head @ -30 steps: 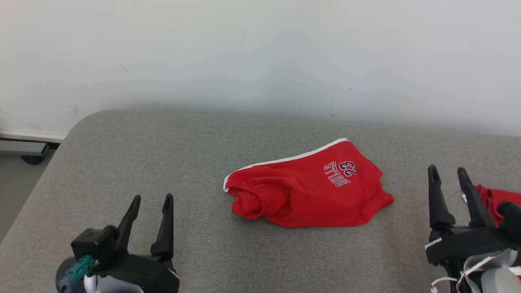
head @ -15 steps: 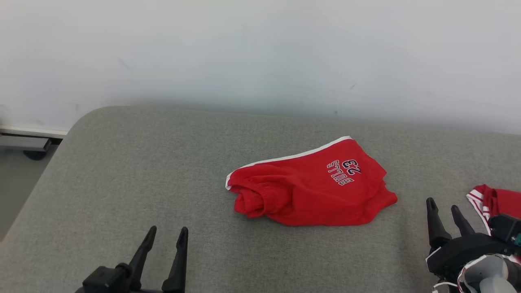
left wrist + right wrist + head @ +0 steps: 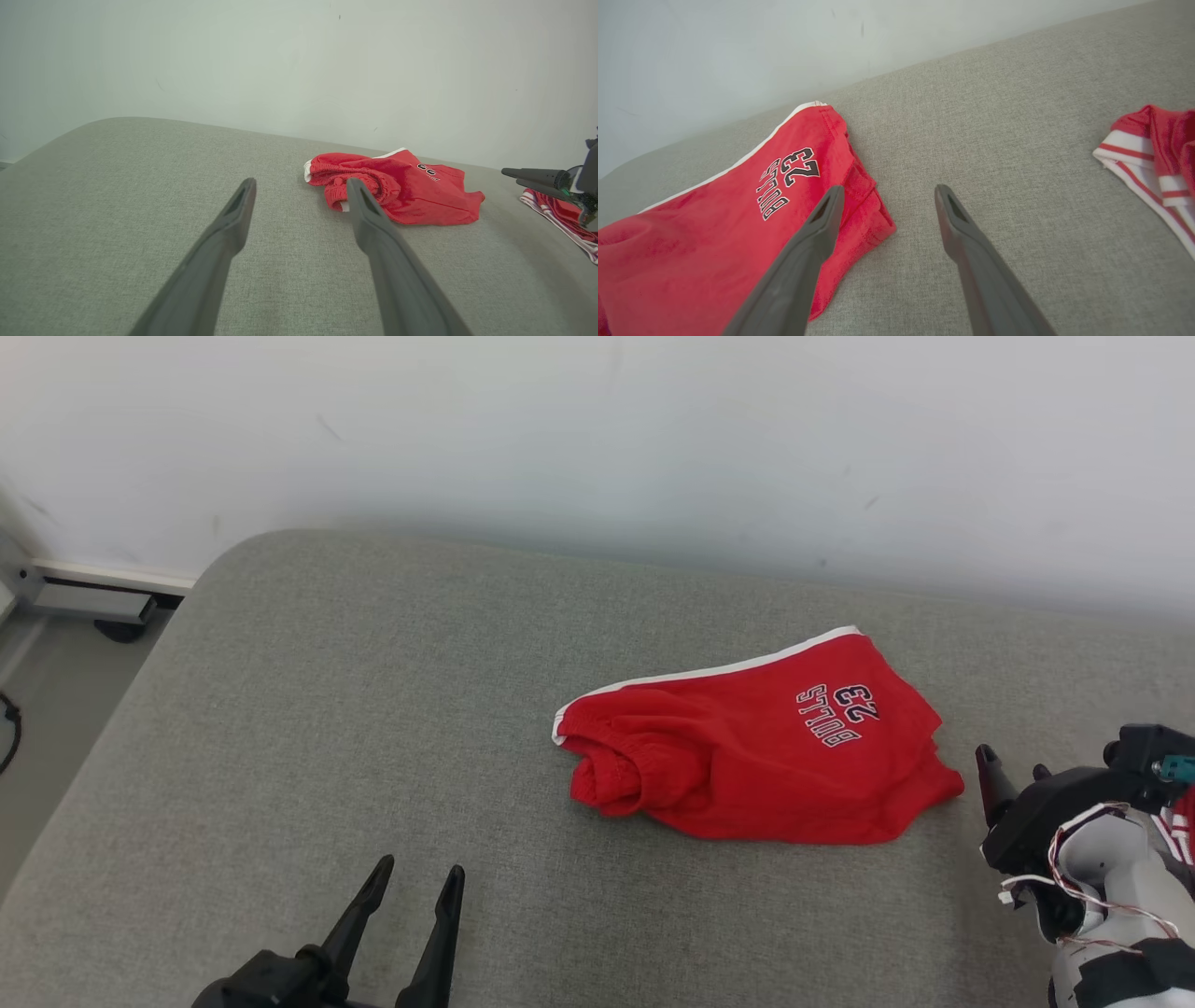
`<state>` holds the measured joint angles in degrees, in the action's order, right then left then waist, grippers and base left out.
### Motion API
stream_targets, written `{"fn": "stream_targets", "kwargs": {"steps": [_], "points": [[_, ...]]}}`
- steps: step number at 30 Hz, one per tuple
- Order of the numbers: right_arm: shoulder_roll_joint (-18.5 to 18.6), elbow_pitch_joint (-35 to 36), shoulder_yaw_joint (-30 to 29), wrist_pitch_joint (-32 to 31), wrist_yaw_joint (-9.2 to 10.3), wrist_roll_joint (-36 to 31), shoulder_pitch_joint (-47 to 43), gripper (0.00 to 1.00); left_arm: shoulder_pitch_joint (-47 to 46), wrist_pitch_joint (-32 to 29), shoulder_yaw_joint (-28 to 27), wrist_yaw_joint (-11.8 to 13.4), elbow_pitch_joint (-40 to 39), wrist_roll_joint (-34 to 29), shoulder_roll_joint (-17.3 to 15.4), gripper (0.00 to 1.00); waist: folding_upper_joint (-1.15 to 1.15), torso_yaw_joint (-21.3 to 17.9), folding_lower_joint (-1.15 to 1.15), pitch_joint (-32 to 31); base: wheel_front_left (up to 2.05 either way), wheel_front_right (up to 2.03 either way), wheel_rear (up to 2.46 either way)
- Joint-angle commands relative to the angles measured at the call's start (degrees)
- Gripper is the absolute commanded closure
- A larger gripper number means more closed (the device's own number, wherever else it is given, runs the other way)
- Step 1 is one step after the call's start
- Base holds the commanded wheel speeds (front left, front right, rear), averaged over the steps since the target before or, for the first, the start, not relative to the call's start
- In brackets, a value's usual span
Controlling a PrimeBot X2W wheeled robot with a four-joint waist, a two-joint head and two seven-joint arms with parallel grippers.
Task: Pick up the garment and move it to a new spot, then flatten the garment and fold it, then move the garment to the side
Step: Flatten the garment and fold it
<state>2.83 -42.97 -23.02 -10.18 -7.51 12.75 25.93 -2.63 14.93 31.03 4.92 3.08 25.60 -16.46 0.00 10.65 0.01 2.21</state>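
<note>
Shorts (image 3: pixel 756 756), red with white trim, lie crumpled on the grey cushion (image 3: pixel 280 709), right of its middle. In the head view their long axis runs roughly from 9 to 3 o'clock, with the bunched end at 9. The right gripper (image 3: pixel 1011 763), jaws spread and empty, sits just beside the 3 o'clock corner, so it is the nearer. The left gripper (image 3: pixel 420 870), likewise spread and empty, stands well apart, with the shorts at its 2 o'clock.
</note>
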Motion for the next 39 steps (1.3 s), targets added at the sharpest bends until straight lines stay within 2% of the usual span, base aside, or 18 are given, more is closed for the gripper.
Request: {"fn": "stream_targets", "kwargs": {"steps": [1,17,29,39], "points": [[0.2,-1.2,-1.3,-0.4,0.07,-1.5,1.7,0.00,-0.6,0.4,-0.3,-0.5,0.5,-0.7,0.1,0.00,0.00,1.3,-0.01,1.3,0.00,0.00,0.00],[0.2,-12.5,-12.5,-3.6,0.07,-15.8,10.9,0.00,-1.5,0.4,-0.7,-3.9,3.9,-2.1,3.4,0.00,0.00,4.4,-0.01,3.5,0.00,0.00,0.00],[0.2,-18.9,-21.9,-3.5,0.07,-23.8,12.9,0.00,-1.4,0.4,-0.8,-5.8,6.0,-3.1,5.1,0.00,0.00,6.0,-0.01,3.2,0.00,0.00,0.00],[0.1,-23.4,-28.4,-3.7,0.07,-28.0,15.4,0.00,-2.0,0.4,-0.7,-6.8,6.8,-3.5,5.6,0.00,0.00,7.0,-0.01,3.4,0.00,0.00,0.00]]}}
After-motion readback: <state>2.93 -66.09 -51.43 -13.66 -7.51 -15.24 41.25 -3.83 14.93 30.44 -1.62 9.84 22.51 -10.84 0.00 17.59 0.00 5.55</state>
